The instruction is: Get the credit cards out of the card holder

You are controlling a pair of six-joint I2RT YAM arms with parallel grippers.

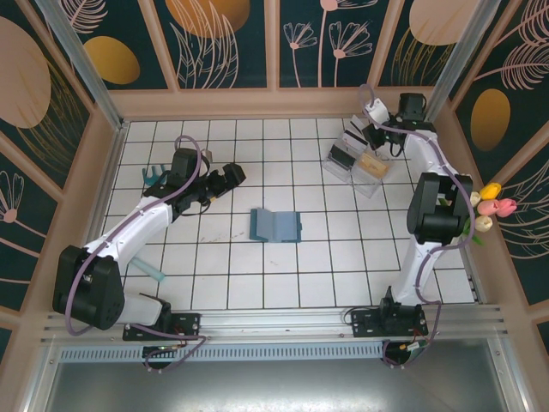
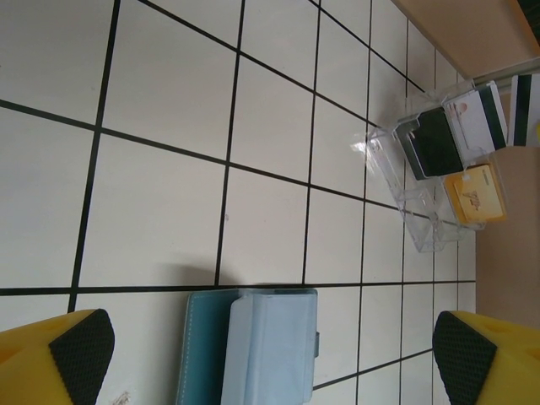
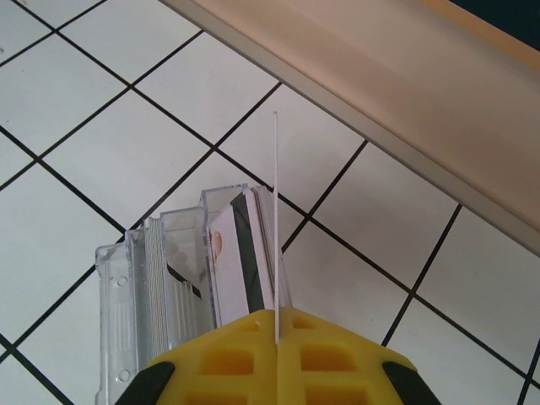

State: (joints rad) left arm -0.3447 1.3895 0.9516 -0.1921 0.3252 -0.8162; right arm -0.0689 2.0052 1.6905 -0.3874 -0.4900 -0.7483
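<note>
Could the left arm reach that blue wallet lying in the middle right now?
Probably yes. The wallet lies open on the table close to the left arm, with nothing between them, and the arm's jaws stand wide open.

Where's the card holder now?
Top view: the card holder is the clear tray at the back right of the table, under the right gripper.
</note>
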